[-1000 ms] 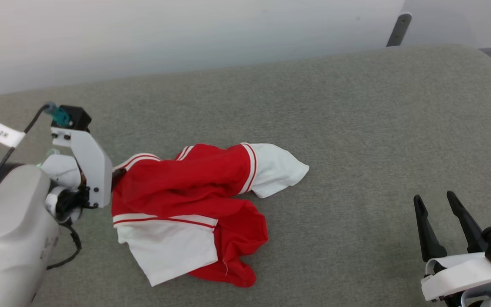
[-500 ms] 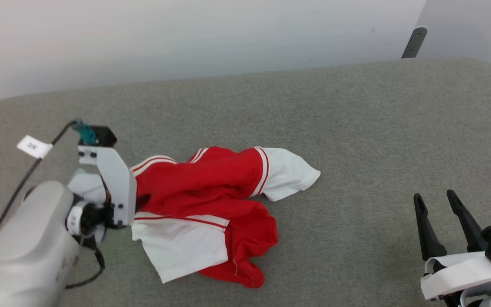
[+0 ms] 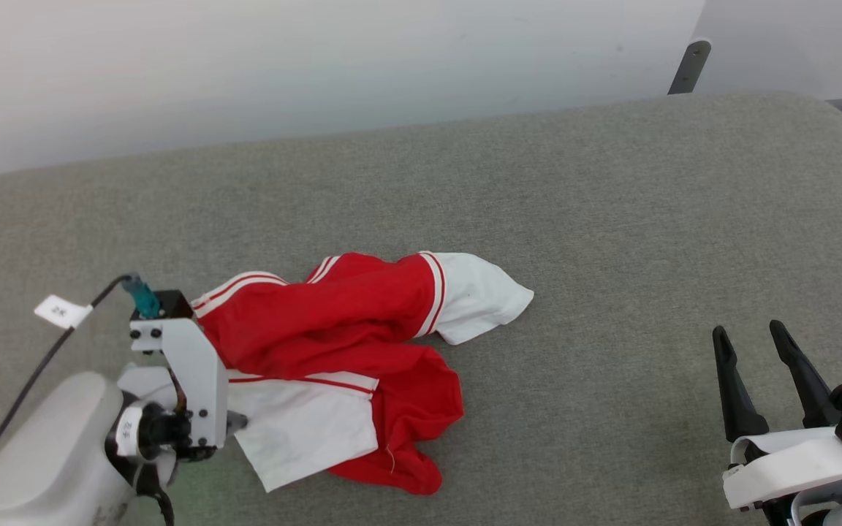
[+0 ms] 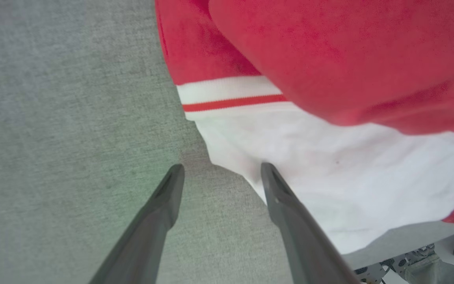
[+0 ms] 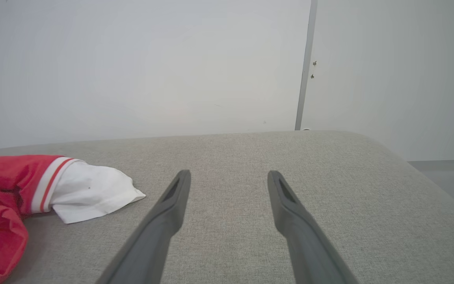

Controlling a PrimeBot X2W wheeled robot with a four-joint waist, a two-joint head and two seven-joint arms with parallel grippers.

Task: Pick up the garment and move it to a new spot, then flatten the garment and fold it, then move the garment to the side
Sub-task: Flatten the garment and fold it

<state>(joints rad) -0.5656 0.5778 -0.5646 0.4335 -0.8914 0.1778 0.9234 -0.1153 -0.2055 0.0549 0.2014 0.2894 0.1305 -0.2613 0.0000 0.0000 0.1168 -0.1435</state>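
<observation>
Garment (image 3: 333, 329) lies crumpled on the grey fabric surface (image 3: 611, 219), left of its middle and closer to the near edge than to the far edge, which runs along a white wall (image 3: 319, 66). Its red body is bunched in folds. One white sleeve (image 3: 476, 296) with red-and-white trim points toward the right edge, and the other white sleeve (image 3: 304, 431) spreads flat toward the near edge.

The left claw (image 4: 220, 175) sits at the garment's left side, low over the surface, its two dark fingers spread well apart with nothing between them. In the left wrist view one fingertip (image 4: 268, 173) is at the border of the near white sleeve and the other (image 4: 173, 175) is over bare grey fabric; whether either touches cannot be told.

The right claw (image 3: 748, 332) is near the surface's near right part, well apart from the garment, with its fingers parted and holding nothing. They point toward the far edge.
</observation>
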